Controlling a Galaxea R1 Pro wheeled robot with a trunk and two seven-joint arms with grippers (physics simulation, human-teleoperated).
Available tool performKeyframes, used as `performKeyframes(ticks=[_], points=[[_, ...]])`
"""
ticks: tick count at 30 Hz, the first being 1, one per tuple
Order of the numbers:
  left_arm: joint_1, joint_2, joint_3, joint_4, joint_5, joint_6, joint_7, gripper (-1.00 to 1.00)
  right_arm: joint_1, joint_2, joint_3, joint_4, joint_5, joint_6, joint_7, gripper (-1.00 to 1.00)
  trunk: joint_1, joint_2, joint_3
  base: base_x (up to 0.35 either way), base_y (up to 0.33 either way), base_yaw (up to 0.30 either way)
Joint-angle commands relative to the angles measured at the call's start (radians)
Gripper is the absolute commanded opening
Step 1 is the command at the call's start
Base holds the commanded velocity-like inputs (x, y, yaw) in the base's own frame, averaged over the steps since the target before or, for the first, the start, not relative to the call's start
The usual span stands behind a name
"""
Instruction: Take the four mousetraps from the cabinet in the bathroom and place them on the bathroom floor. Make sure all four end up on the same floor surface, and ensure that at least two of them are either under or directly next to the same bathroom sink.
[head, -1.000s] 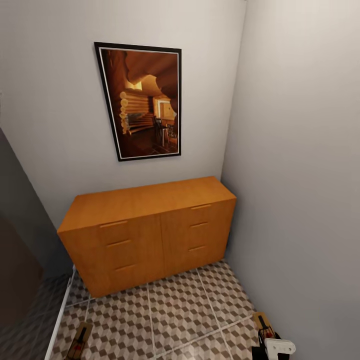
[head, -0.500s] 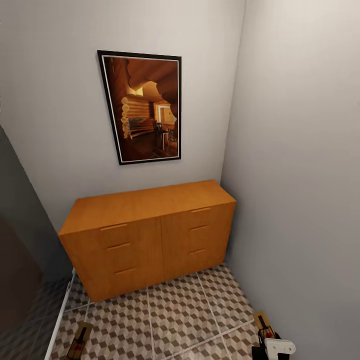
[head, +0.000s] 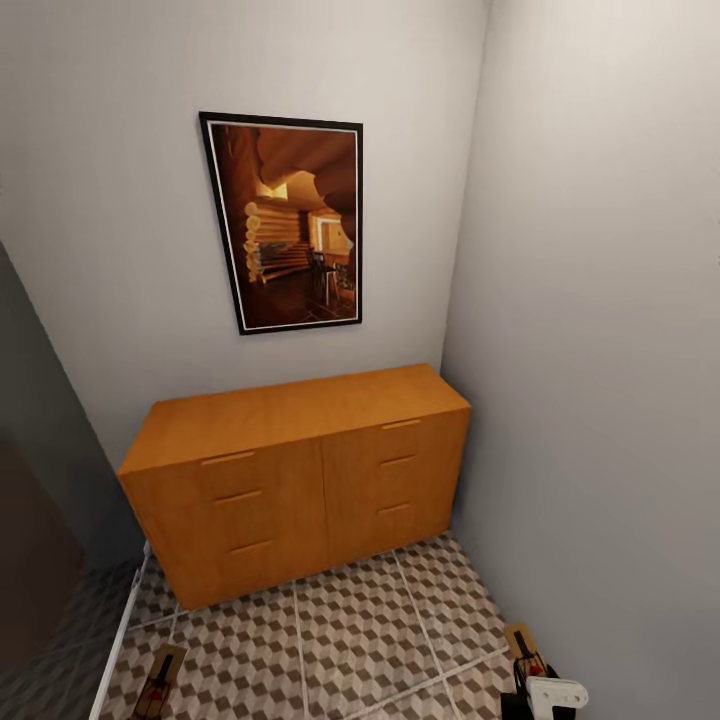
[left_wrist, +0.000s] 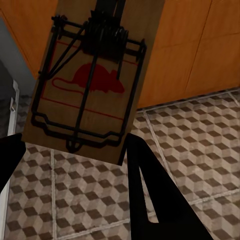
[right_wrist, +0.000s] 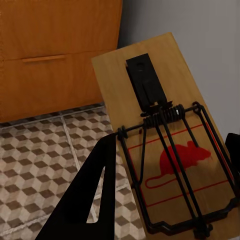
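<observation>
Head view is tilted slightly up from a second ago, so the cabinet (head: 300, 480) sits lower; its drawers are shut. One trap (left_wrist: 87, 82) is clamped in the left gripper (left_wrist: 75, 150), another trap (right_wrist: 170, 145) in the right gripper (right_wrist: 170, 165), both held low above the floor (head: 360, 630) before the cabinet.

Head camera shifting, scene itself unchanged.
My view has drifted: the cabinet (head: 300, 480) and framed picture (head: 290, 222) sit lower than a second ago, with less bathroom floor (head: 360, 630) below them.
</observation>
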Motion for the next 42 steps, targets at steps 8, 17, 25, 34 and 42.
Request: performKeyframes(ticks=[8, 17, 25, 34, 42], points=[[-0.002, -0.003, -0.005, 0.003, 0.009, -0.004, -0.008, -1.00, -0.001, -0.001, 0.007, -0.002, -0.009, -0.001, -0.011, -1.00, 0.001, -0.002, -0.002, 0.000, 0.000, 0.000], [-0.002, -0.007, -0.005, 0.003, 0.009, -0.004, -0.007, -1.00, -0.001, -0.001, 0.007, -0.002, -0.009, 0.000, -0.011, -1.00, 0.001, -0.002, -0.005, 0.000, 0.000, 0.142], [-0.002, -0.017, -0.005, 0.003, 0.009, -0.004, -0.007, -1.00, -0.001, -0.001, 0.007, -0.002, -0.009, 0.000, -0.011, -1.00, 0.001, -0.002, -0.010, 0.000, 0.000, 0.263], [-0.002, -0.017, -0.005, 0.003, 0.009, -0.004, -0.007, -1.00, -0.001, -0.001, 0.007, -0.002, -0.009, 0.000, -0.011, -1.00, 0.001, -0.002, -0.015, 0.000, 0.000, 0.268], [-0.002, -0.020, -0.005, 0.003, 0.009, -0.004, -0.007, -1.00, -0.001, -0.001, 0.007, -0.002, -0.009, 0.000, -0.011, -1.00, 0.001, -0.002, -0.020, 0.000, 0.000, 0.268]])
